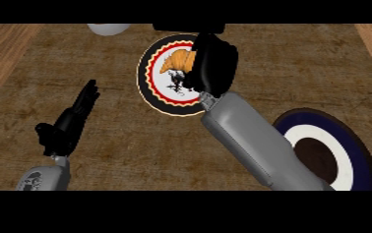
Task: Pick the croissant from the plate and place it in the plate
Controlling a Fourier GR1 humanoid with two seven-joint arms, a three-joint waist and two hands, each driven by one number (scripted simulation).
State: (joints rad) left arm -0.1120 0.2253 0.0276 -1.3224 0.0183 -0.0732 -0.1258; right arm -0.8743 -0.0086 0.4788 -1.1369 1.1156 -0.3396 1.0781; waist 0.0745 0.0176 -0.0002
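Covering croissant [178, 60] right side on patterned plate [154, 87], right hand [212, 62] fingers curled; grasp unclear.

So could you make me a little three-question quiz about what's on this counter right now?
1. True or false: the croissant lies on the red-and-black plate.
2. Which hand is over that plate? A) left B) right
3. Fill in: the blue-and-white plate holds ____.

Key: 1 true. 2 B: the right hand covers it; the left hand rests open at the left. 3 nothing visible.
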